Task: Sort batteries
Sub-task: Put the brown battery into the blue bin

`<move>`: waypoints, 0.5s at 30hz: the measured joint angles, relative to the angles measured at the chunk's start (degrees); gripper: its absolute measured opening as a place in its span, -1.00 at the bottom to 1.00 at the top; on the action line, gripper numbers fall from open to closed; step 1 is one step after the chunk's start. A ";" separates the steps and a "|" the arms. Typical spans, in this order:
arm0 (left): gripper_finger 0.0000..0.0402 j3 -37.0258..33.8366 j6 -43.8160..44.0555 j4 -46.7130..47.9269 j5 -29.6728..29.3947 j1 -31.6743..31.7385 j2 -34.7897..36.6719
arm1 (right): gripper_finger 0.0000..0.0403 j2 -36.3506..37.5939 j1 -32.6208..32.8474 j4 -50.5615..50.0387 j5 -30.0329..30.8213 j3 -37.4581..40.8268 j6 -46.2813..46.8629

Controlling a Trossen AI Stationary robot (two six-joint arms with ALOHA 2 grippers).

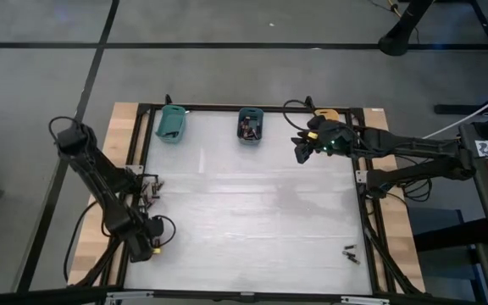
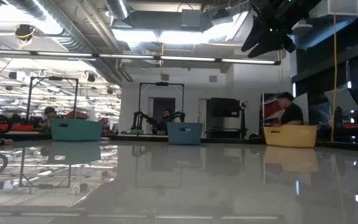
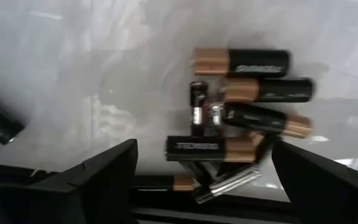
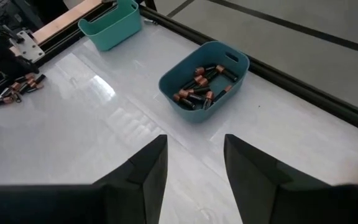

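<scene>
Counts on the white table

Three small rounded plastic bins [image 1: 171, 123] are standing; six-odd black-and-copper cylindrical batteries [image 3: 241, 118] are lying between the left gripper's [image 3: 204, 171] fingers.

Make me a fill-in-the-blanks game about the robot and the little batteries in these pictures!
1. The left tool hangs over a pile of ____ with its fingers spread apart.
2. The blue bin holds batteries with ____ coloured ends.
3. In the low view, the bin farthest to the right is coloured ____.
4. The right tool holds ____ between its fingers.

Missing words: batteries; copper; yellow; nothing
</scene>
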State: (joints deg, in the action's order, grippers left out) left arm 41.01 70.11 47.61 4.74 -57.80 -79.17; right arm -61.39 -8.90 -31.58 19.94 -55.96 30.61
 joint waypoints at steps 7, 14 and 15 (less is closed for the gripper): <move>0.79 -0.20 -1.04 -0.27 -0.86 -0.36 -2.32 | -0.21 0.00 -0.01 0.03 -0.02 0.02 0.00; 0.79 -0.20 -2.29 -0.72 -1.27 -0.37 -2.69 | -0.21 0.00 -0.01 0.01 -0.02 0.02 0.50; 0.79 -0.20 -2.78 -0.73 -1.28 -0.37 -2.70 | -0.21 0.00 0.01 -0.01 -0.02 0.02 0.50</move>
State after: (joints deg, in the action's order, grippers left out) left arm 40.82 67.33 46.88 3.46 -58.17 -81.88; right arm -61.39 -8.89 -31.59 19.92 -55.94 31.11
